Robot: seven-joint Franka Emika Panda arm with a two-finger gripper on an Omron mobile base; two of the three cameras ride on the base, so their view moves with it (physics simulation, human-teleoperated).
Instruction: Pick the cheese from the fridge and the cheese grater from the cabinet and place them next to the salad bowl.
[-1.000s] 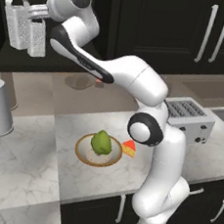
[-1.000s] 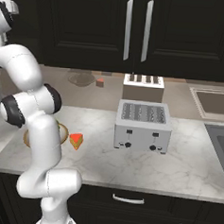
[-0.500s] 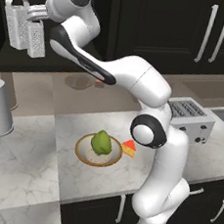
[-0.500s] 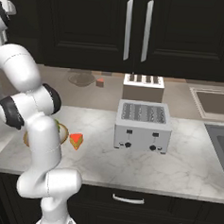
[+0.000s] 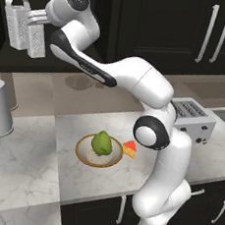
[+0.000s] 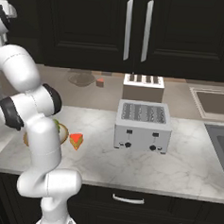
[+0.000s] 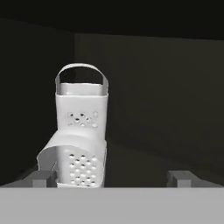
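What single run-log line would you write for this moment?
stage: at cabinet | gripper: open, empty | cheese grater: upright inside, ungripped | cheese: on counter beside salad bowl

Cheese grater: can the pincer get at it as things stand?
Probably yes: the open pincer faces the cheese grater with nothing between, though it sits off toward one fingertip, with the taller grater close behind.

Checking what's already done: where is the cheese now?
The cheese lies on the marble counter, touching the right side of the salad bowl in the left base view, just left of the arm's elbow.
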